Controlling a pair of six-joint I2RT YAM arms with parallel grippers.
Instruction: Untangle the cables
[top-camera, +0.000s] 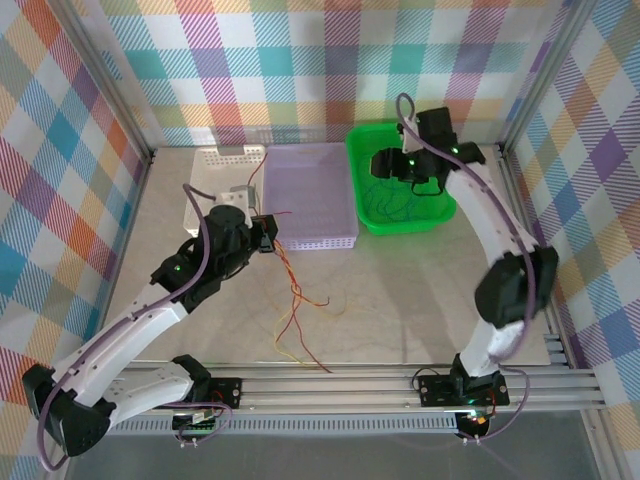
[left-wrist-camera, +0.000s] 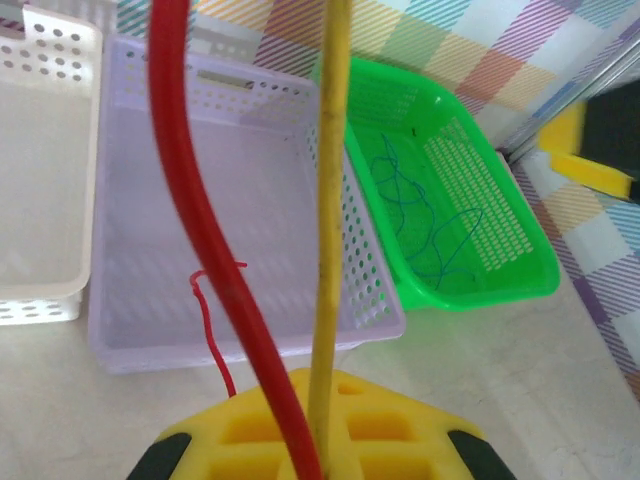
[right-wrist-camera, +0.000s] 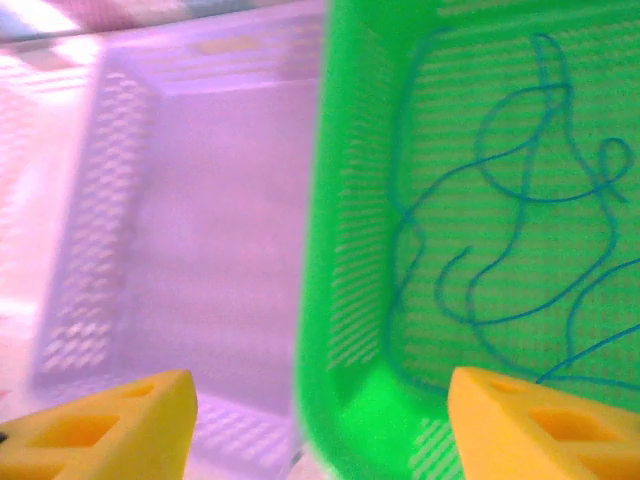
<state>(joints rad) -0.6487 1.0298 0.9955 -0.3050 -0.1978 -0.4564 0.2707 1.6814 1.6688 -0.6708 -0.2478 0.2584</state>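
Note:
My left gripper (left-wrist-camera: 316, 425) is shut on two of the cables, a red cable (left-wrist-camera: 188, 200) and a yellow cable (left-wrist-camera: 330, 200), which run up out of its yellow pads. From the left gripper (top-camera: 264, 236) these cables trail down onto the table in a red and orange tangle (top-camera: 295, 300). A thin blue cable (right-wrist-camera: 520, 220) lies coiled loose in the green basket (right-wrist-camera: 345, 250). My right gripper (right-wrist-camera: 320, 440) stands open above that basket's left rim with nothing between its fingers (right-wrist-camera: 110, 430). In the top view the right gripper (top-camera: 384, 164) hovers over the green basket (top-camera: 400, 222).
A lilac basket (top-camera: 310, 240) sits in the middle at the back, with a white basket (top-camera: 225, 158) to its left. Checked walls and metal frame posts close in the table. The aluminium rail (top-camera: 340, 385) runs along the near edge.

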